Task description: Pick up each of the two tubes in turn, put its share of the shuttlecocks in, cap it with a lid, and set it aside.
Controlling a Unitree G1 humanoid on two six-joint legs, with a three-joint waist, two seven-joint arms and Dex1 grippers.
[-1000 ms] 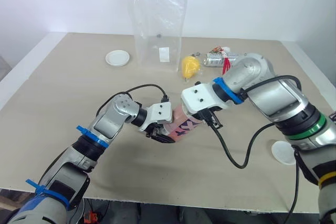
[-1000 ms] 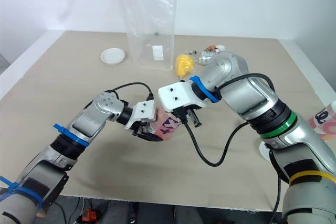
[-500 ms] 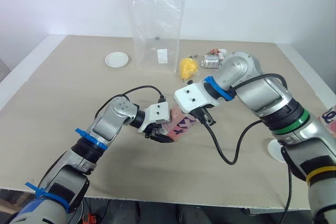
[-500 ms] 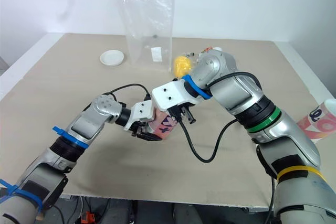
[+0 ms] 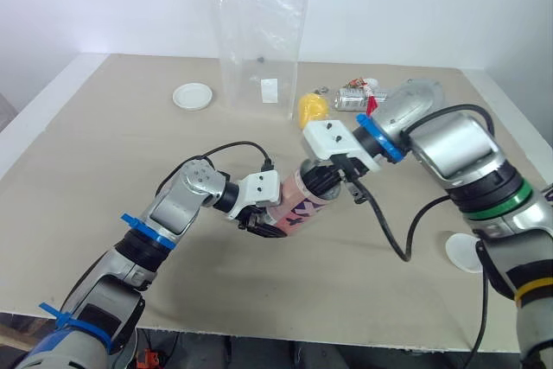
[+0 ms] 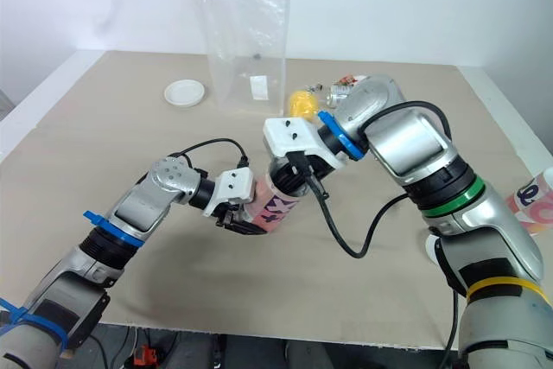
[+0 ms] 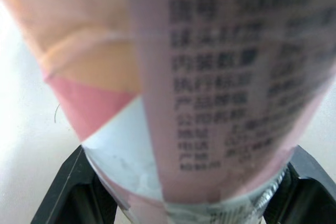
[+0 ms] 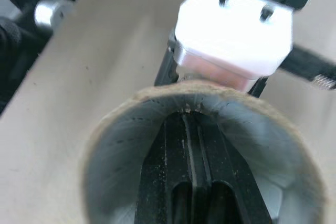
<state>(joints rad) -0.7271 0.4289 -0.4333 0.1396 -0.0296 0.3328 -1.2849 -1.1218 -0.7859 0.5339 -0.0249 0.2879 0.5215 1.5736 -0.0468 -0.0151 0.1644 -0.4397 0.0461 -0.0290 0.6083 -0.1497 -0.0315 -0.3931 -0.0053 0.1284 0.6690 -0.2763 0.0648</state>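
Since the pink-and-white printed cardboard tube (image 5: 302,205) is a thin-walled paper cylinder, it should handle as light and stiff along its length, yet easy to dent if squeezed hard, and its glossy print may let it slide. The safest hold is judged to be around the body near the closed end, away from the open rim, and that is where the left pincer (image 5: 259,216) has it. The two black fingers are clamped on either side of the tube's lower part.

The tube lies tilted low over the middle of the beige worktop (image 5: 104,153), with its open mouth turned toward the right arm. The right pincer (image 8: 187,129) reaches into that mouth with its fingers pressed together. Nothing can be made out between them, so whether a shuttlecock is being pushed down cannot be told.

By count there are two tubes, the held one and a second pink-and-white tube (image 6: 537,200) at the far right edge. There are two white round lids, one (image 5: 193,95) at the back left and one (image 5: 465,252) near the right front, partly behind the arm. One tall clear plastic bag (image 5: 259,41) stands at the back. Beside it sits a yellow item (image 5: 313,110) and a smooth silver can lying on its side, with a red strap and a small wrapped item by it.
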